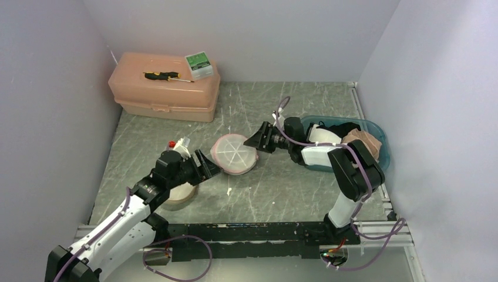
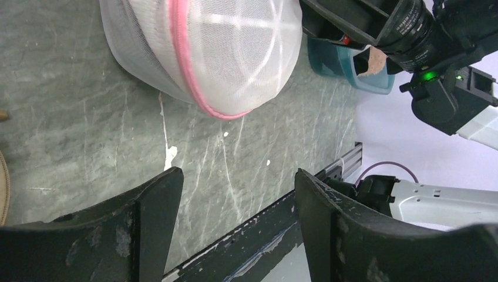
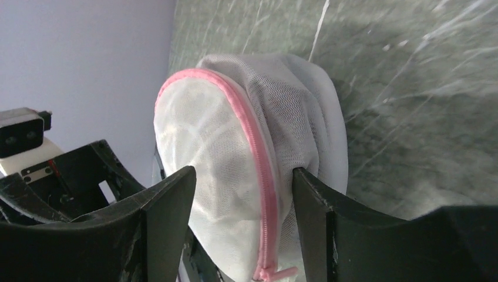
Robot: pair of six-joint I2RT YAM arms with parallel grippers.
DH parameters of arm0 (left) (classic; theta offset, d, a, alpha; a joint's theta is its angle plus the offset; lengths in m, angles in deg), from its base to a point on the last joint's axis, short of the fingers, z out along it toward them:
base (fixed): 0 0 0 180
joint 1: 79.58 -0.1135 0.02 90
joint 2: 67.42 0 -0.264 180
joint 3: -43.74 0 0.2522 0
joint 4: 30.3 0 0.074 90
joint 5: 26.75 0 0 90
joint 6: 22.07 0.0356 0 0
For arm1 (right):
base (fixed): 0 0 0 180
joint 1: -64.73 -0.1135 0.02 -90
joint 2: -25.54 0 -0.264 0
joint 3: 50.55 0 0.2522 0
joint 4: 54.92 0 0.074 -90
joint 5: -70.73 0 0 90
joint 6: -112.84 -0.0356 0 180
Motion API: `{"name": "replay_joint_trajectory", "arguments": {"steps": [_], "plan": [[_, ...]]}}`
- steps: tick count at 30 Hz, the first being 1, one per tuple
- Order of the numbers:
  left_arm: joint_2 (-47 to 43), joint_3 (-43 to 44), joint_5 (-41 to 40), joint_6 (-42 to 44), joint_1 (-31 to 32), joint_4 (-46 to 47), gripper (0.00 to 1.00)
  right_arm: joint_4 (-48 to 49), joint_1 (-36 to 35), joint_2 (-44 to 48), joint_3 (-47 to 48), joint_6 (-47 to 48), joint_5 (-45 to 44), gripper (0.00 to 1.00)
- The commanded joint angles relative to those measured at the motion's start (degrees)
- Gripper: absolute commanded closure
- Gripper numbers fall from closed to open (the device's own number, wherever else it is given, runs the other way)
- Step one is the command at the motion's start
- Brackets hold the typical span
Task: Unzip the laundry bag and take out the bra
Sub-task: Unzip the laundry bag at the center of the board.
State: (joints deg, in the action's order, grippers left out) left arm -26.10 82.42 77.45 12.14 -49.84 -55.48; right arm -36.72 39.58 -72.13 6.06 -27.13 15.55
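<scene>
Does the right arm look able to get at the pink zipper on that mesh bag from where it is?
Probably yes. The right arm's fingers are open and sit right at the mesh bag. Its pink zipper faces the gap between them, and nothing seems to be in the way.

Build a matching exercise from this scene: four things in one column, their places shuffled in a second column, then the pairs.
Things
1. laundry bag
2. screwdriver
3. blue tub
4. pink case

Places
A. lying on the pink case's lid
B. at the right edge of the table
C. in the table's far left corner
D. between the left gripper and the right gripper

Pairs: 1-D, 2-A, 3-B, 4-C
</scene>
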Motion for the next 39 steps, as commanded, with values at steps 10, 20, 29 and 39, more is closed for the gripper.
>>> {"name": "replay_joint_trajectory", "arguments": {"steps": [10, 20, 29, 39], "plan": [[8.4, -4.6, 5.4, -2.6, 1.5, 15.7, 0.26, -1.0, -5.9, 18.7, -13.1, 0.0, -4.8, 0.94], [22.4, 0.9, 2.1, 1.6, 4.9, 23.3, 0.26, -8.1, -13.1, 45.7, -32.2, -5.8, -21.5, 1.0], [16.3, -3.7, -7.1, -7.7, 8.7, 22.4, 0.22, -8.0, -15.1, 53.5, -38.1, -9.7, -27.7, 1.0], [12.2, -9.3, -19.2, -15.9, 22.9, 28.2, 0.17, 0.1, -15.3, 48.1, -39.7, -11.8, -27.0, 1.0]]}}
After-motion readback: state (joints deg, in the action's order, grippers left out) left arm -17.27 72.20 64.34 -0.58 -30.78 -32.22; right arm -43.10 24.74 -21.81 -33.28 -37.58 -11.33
